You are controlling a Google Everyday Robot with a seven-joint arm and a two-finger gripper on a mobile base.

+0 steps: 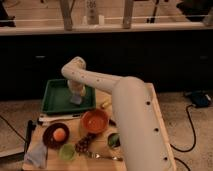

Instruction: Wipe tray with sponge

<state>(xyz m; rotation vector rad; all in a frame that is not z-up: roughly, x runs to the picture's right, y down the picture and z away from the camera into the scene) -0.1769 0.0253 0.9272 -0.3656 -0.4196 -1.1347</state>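
Claw (76,98) down in green tray (52,102), right side; can't tell grip state or if sponge held. Could shove tray off tabletop (155,107) w/ too much push, or clip orange bowl (94,120) nearby.

One robot arm with one gripper (76,96) reaching down over one green tray (55,102). On the wooden table (159,120) sit one orange bowl (94,120), one dark bowl (56,135), one small green cup (67,151) and one crumpled cloth (38,156).
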